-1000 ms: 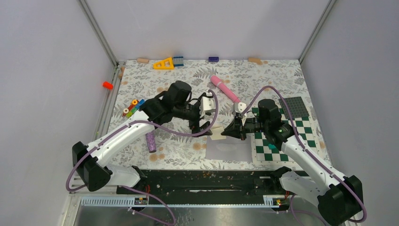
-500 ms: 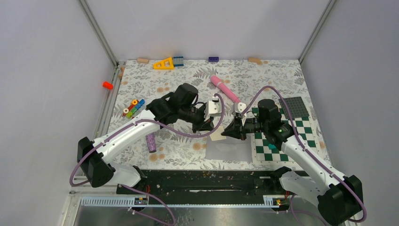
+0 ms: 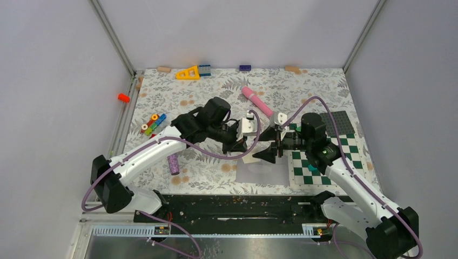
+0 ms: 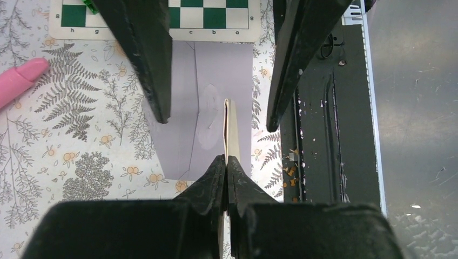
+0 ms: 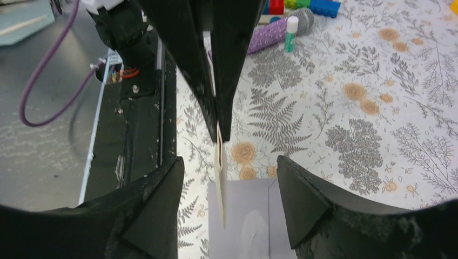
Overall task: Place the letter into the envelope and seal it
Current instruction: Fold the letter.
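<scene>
While the left gripper [image 4: 227,158] pinches the cream letter [image 4: 230,127] upright above the envelope [image 4: 221,70] lying flat on the table [image 3: 162,97], the right gripper [image 5: 229,161] gapes wide around the sheet, apparently without touching it.

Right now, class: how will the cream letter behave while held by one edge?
Probably fairly stiff: the letter juts straight from the left gripper, no droop. Likely light, and may pivot, since only one edge is pinched.
</scene>
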Motion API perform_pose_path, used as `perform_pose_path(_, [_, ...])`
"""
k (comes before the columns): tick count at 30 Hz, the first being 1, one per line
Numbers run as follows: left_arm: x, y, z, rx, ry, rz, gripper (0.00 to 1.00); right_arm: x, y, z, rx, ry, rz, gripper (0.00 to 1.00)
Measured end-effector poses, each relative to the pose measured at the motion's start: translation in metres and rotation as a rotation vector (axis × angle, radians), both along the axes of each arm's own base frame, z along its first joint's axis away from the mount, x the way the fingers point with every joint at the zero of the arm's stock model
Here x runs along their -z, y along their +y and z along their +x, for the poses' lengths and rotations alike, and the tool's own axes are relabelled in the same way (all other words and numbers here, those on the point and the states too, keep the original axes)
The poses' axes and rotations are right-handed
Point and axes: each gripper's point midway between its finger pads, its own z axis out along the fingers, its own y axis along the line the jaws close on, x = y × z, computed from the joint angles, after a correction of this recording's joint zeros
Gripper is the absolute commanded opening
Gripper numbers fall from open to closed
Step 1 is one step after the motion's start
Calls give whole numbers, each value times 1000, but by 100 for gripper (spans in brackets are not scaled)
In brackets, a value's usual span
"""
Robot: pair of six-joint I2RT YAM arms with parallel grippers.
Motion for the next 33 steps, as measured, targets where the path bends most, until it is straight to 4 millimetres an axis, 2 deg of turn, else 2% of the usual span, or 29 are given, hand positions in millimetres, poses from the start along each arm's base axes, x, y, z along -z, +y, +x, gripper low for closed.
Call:
perform_pose_path(6, [7,-4,-3,14,10,15,0,-20,2,7,25,-18,65,31])
perform_pose_path(8, [7,-4,-3,14,11,15,0,-23,3,6,19,-14,75,32])
perform_pose_path(11, [7,-4,-3,15,11,15,0,-22,3,3,7,-4,75,44])
perform_pose_path(16, [7,-4,-3,13,9,16,0,-14,3,-1,-22,11,56,41])
perform_pose_path(19, [7,-4,-3,13,9,16,0,-11,2,-3,-33,13,49,28])
perform_pose_path(22, [7,-4,-2,13,8,16,0,-9,2,-4,-35,12,44,0])
perform_pose_path(23, [7,-4,-3,13,8,16,6,-9,2,-4,-36,10,43,0])
perform_pose_path(24, [7,-4,-3,13,8,16,16,-9,1,-4,-35,7,43,0])
perform_pose_path(25, [7,-4,-2,13,8,16,36,-9,1,-4,-35,9,42,0])
perform_pose_path(26, [7,-4,-2,13,8,16,46,-9,1,-3,-34,9,42,0])
perform_pose_path(27, [7,-4,-2,18,-2,15,63,-9,1,-3,-33,9,42,0])
perform_pose_path(28, [7,-4,-2,16,4,16,71,-9,1,-3,-32,9,42,0])
perform_pose_path(30, [7,-4,-3,18,3,15,77,-9,1,-3,-32,9,42,0])
perform_pose_path(33, [7,-4,-3,19,6,15,77,-9,1,-3,-32,9,42,0])
